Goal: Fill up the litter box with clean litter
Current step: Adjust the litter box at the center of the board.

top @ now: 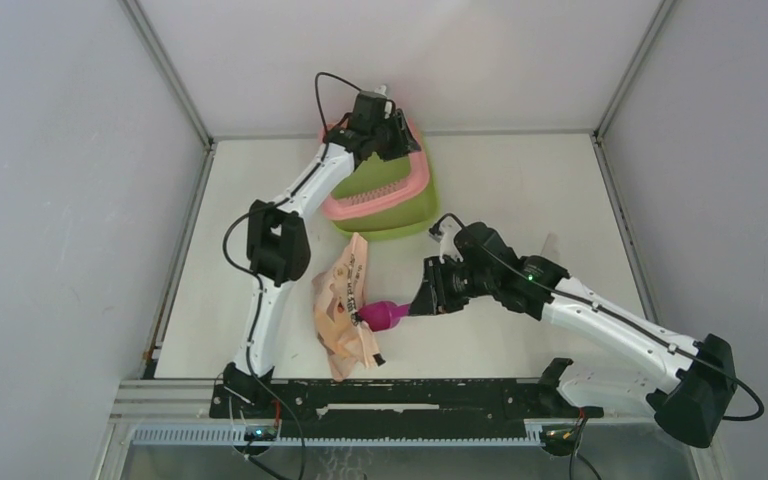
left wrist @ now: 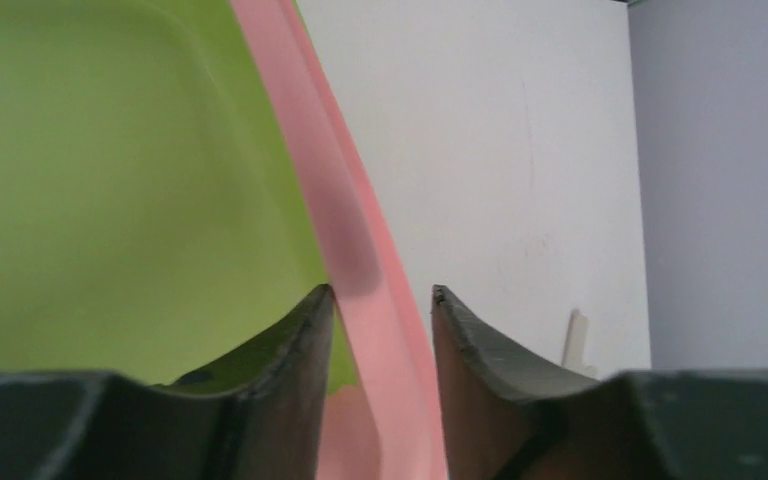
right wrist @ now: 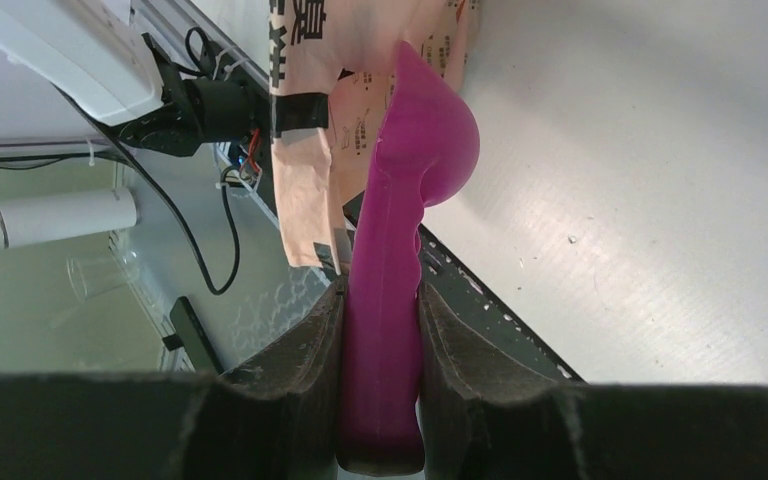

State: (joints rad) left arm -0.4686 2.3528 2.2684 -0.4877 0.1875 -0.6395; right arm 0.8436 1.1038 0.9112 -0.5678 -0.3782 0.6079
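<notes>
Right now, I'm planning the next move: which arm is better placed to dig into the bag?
Right. The right gripper is shut on the magenta scoop, whose bowl lies at the peach bag. The left gripper is far off, astride the litter box rim.

Right: table bare, free passage.
Far left: box blocks.
Near centre: bag and scoop block.

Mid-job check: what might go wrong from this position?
The left hand is closing on only the thin pink rim of the litter box, which looks tilted; it may slip free. The right hand holds the scoop by its handle at the limp bag, which may slide instead of letting it in.
</notes>
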